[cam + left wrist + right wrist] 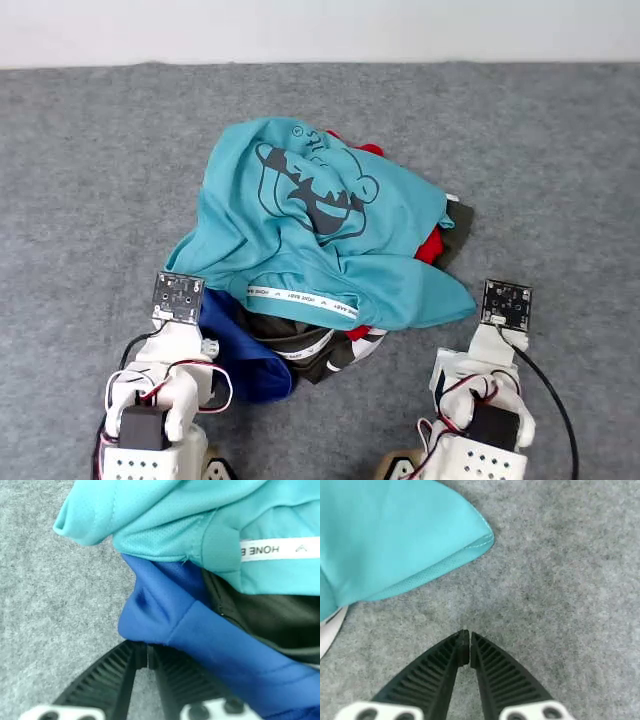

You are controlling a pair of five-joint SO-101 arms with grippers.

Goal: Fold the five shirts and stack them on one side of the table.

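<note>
- Nearest, on the left arm: black ridged left tool [147,655], clenched tip to tip with nothing visibly caught between; tips touching the hem of a royal-blue shirt of smooth fabric [200,630].
- Nearest, on the right arm: black ridged right tool [466,642], likewise clenched and grasping nothing; over bare grey felt counter [560,570], near one corner of a crumpled teal shirt of mesh fabric [385,535] but apart from it.
- Just beyond: royal-blue shirt bunched at the near left edge of the heap, beside a black shirt with a white-striped band [270,620]; both partly under the teal shirt.
- Mid-counter: teal shirt draped unfolded over the heap, dark cartoon print facing up.
- Farther, right edge of the heap: red shirt [430,245] peeking from beneath the teal shirt.
- All garments in one loose pile, none folded.
</note>
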